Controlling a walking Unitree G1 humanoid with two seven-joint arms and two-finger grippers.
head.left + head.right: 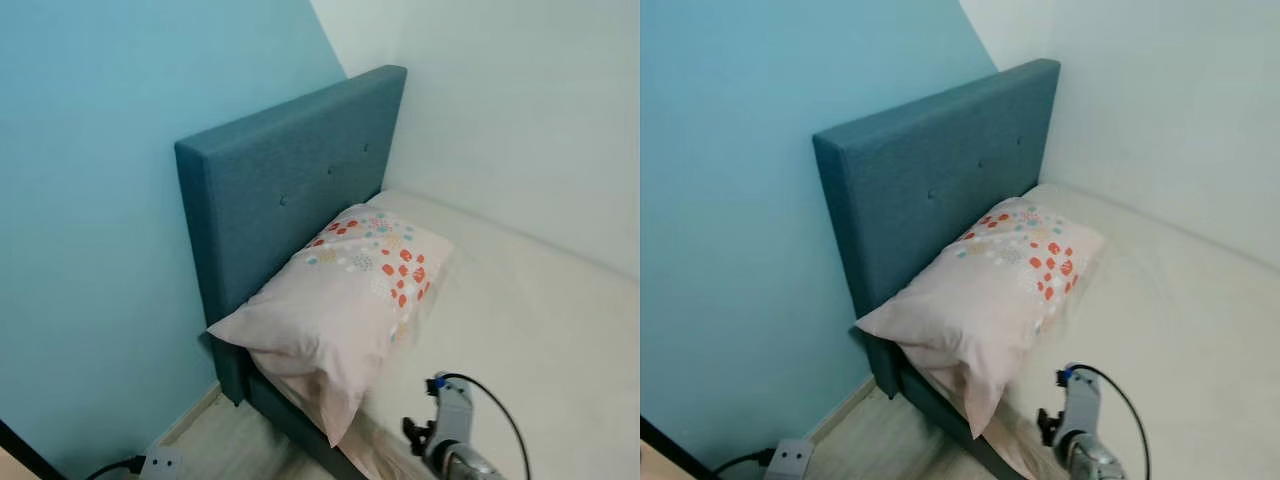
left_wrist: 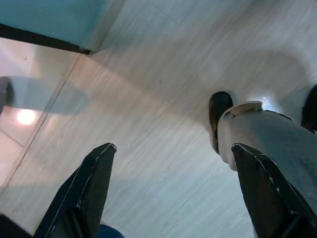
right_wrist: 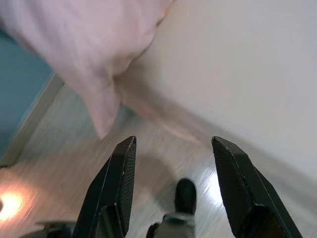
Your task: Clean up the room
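Left eye view looks down at a bed [image 1: 540, 310] set in the corner of a room, with a blue wall [image 1: 90, 200] on the left and a white wall [image 1: 520, 110] behind. A teal padded headboard [image 1: 290, 190] stands against the blue wall. A pale pink pillow [image 1: 345, 295] with a patch of red, orange and teal dots leans against the headboard, its lower corner hanging over the edge of the mattress. At the bottom of the picture the right arm [image 1: 455, 440] rises in front of the bed, a black cable looping off it. Low on the left, a white plug block [image 1: 160, 463] with a black cord sits on the floor by the blue wall.

Right eye view gives the same scene from slightly to the side.

Left wrist view shows the left hand [image 2: 173, 188] hanging over the pale wood floor [image 2: 163, 89], its two black fingers spread wide with nothing between them. One of the robot's legs and a dark foot [image 2: 219, 106] stand near it.

Right wrist view shows the right hand [image 3: 171, 183] with fingers spread and holding nothing, above the floor just beside the bed. The pillow's hanging corner [image 3: 99, 79] and the white mattress side are blurred ahead of it.
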